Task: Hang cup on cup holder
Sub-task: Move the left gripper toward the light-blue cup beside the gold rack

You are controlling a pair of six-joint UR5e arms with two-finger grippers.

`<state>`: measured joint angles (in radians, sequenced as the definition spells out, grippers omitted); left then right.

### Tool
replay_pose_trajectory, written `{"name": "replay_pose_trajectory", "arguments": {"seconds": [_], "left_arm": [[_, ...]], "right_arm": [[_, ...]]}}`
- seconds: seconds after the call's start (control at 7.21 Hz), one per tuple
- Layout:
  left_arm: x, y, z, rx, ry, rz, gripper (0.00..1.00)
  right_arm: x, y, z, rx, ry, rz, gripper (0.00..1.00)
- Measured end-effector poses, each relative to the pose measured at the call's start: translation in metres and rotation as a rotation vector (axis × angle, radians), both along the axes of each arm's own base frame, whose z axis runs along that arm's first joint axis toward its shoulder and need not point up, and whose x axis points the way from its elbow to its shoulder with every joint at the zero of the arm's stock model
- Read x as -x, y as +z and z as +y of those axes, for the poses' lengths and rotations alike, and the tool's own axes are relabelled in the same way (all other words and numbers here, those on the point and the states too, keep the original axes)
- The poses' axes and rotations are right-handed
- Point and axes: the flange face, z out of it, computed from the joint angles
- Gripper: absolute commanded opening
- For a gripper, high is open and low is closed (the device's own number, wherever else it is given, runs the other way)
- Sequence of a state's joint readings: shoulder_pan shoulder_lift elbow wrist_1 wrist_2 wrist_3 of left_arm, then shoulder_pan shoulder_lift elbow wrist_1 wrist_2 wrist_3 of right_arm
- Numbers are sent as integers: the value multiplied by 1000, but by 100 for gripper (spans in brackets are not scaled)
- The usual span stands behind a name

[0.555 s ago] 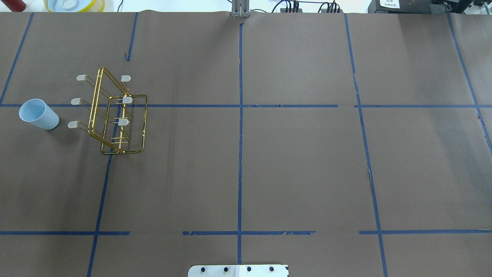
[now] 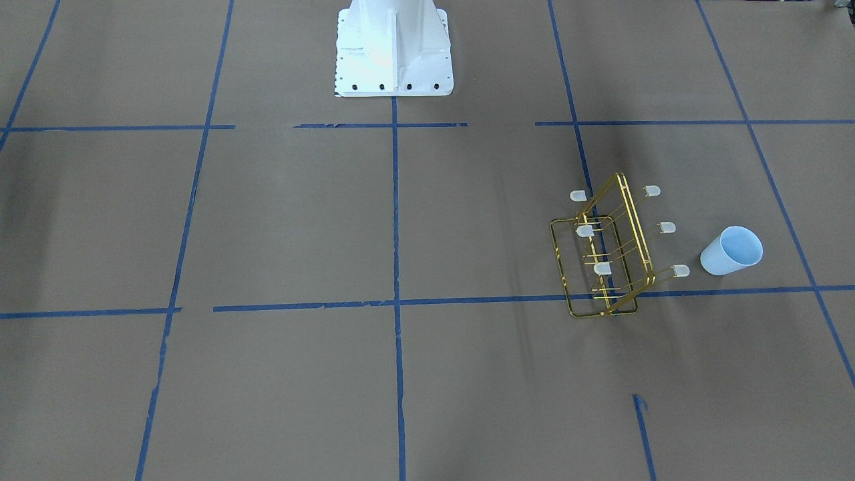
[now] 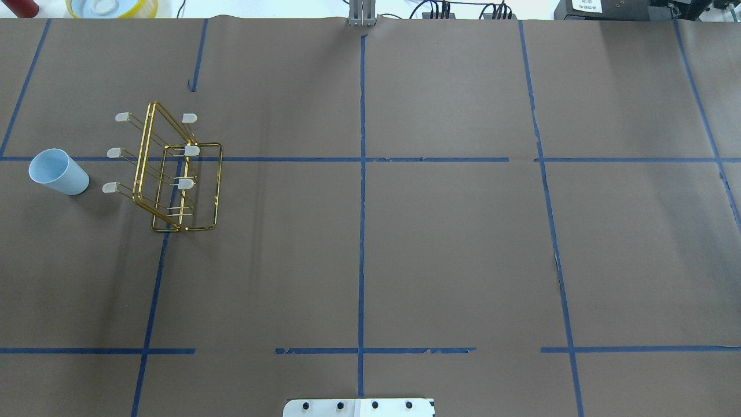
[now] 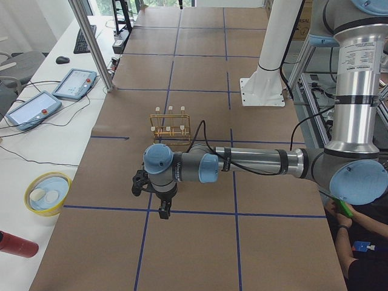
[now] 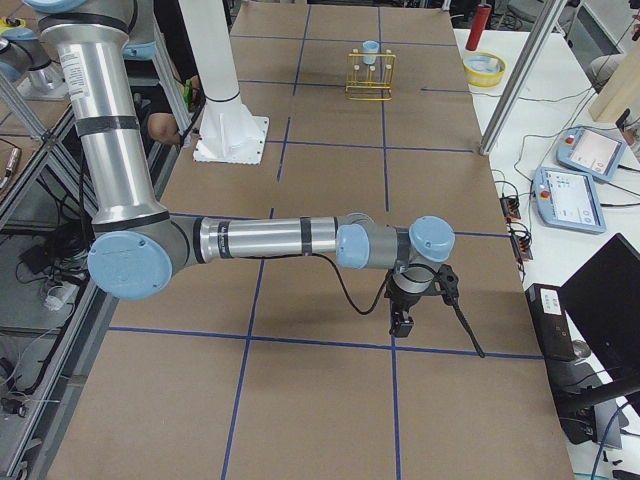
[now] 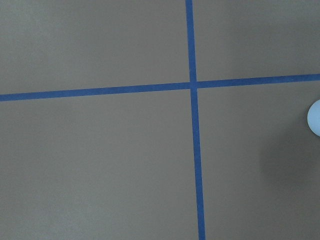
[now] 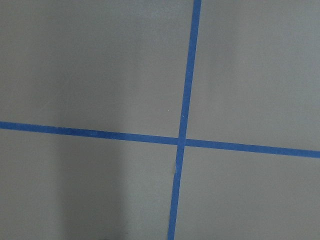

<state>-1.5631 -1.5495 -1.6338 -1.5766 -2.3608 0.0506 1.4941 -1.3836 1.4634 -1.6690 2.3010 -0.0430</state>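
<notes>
The pale blue-white cup (image 3: 58, 172) stands upright with its mouth up on the brown table at the far left. The gold wire cup holder (image 3: 168, 174) stands just right of it, apart from it, with all its white-capped prongs bare. Both also show in the front view, cup (image 2: 731, 250) and holder (image 2: 604, 257). My left gripper (image 4: 164, 211) shows only in the exterior left view, over the table nearer the camera than the holder; I cannot tell if it is open. My right gripper (image 5: 402, 324) shows only in the exterior right view, far from the holder (image 5: 370, 75); I cannot tell its state either.
A yellow bowl (image 3: 110, 7) and a red bottle (image 3: 20, 7) sit beyond the table's far left edge. The white robot base (image 2: 394, 47) stands at the near middle. Blue tape lines cross the table. A pale rounded edge (image 6: 315, 117) shows at the left wrist view's right border.
</notes>
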Motion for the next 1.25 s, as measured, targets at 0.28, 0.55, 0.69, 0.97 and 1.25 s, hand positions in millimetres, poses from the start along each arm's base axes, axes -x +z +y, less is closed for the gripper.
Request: {"name": "replay_pose_trajectory", "arguments": {"seconds": [0.28, 0.55, 0.69, 0.97, 1.25], "left_arm": [[-2, -37, -2, -53, -18, 43, 100], [-9, -84, 1, -58, -159, 78, 100], [-16, -96, 9, -81, -220, 91, 100], [-40, -112, 22, -121, -300, 52, 100], [-83, -132, 28, -136, -336, -6, 100]], "right_arm": [[0, 0, 0, 0, 0, 0, 100], [0, 0, 0, 0, 0, 0, 100], [0, 0, 0, 0, 0, 0, 100], [0, 0, 0, 0, 0, 0, 100], [0, 0, 0, 0, 0, 0, 100]]}}
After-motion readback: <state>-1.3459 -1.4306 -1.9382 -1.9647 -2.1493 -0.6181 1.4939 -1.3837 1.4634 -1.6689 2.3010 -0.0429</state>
